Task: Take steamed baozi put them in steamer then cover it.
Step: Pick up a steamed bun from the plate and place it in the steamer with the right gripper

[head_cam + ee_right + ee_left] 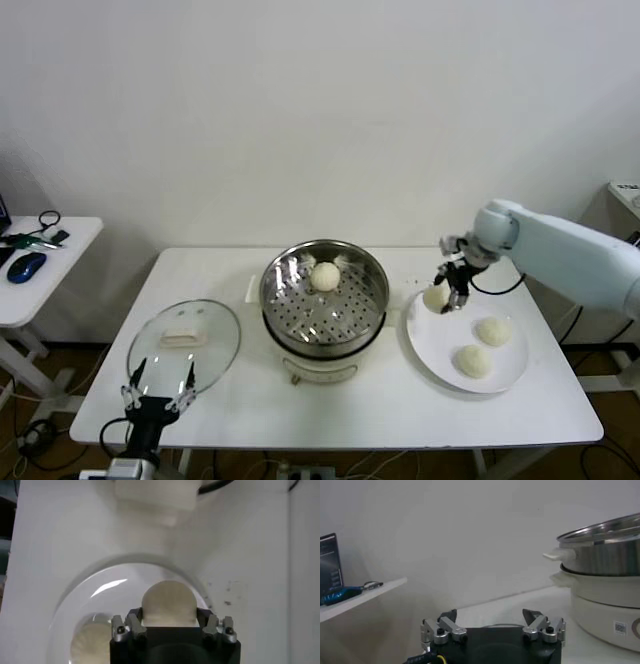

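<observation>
The steel steamer (372,282) stands mid-table on its white pot base, with one steamed baozi (324,276) on the perforated floor toward the back. My right gripper (442,298) is shut on a second baozi (167,603) at the far-left rim of the white plate (434,350), its fingers hugging both sides of the bun. Two more baozi (493,331) (472,361) lie on that plate. The glass cover (160,362) lies flat on the table's left part. My left gripper (158,391) hovers open at the cover's front edge, holding nothing.
A side table (66,252) with a blue mouse and cables stands to the left. The steamer's side handle (559,555) juts out toward the left gripper in the left wrist view. The pot's white side handle juts out beyond the plate in the right wrist view.
</observation>
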{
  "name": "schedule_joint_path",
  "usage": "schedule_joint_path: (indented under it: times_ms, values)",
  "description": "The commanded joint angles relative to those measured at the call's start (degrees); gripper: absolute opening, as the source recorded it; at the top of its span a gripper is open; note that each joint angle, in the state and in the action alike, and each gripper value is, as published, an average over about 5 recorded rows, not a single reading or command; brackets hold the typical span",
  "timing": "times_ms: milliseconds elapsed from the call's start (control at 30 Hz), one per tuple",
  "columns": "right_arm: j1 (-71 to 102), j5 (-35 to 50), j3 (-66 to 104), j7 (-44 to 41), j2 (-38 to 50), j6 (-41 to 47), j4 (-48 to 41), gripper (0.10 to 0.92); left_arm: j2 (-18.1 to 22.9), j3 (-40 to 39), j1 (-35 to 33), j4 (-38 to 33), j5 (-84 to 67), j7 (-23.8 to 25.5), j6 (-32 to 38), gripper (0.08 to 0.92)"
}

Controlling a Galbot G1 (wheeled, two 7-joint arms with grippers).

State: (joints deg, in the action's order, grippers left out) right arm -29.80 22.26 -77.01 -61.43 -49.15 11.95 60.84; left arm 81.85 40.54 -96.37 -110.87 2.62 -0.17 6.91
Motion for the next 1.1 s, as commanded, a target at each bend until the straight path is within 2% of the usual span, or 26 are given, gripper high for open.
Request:
schedule_joint_path:
  times_ms: [33,500,1100]
  values:
    - [-15.4,10.9,-7.9,0.1,-1.6,0.5,2.2,0.696,-0.2,-0.3,0.0,-0.6,0.1,0.0,-0.3,0.823]
    - [-16.3,21.3,-7.9,5.6,-15.4,7.0,6.7,0.696,0.4,-1.0,-0.3,-0.9,0.4,0.0,0.1,0.823]
    - [-5.7,20.2,-8.8,10.4,-29.8,9.3,3.6,0.696,0.1,-0.9,-0.4,-1.3,-1.2,-0.1,0.2,0.823]
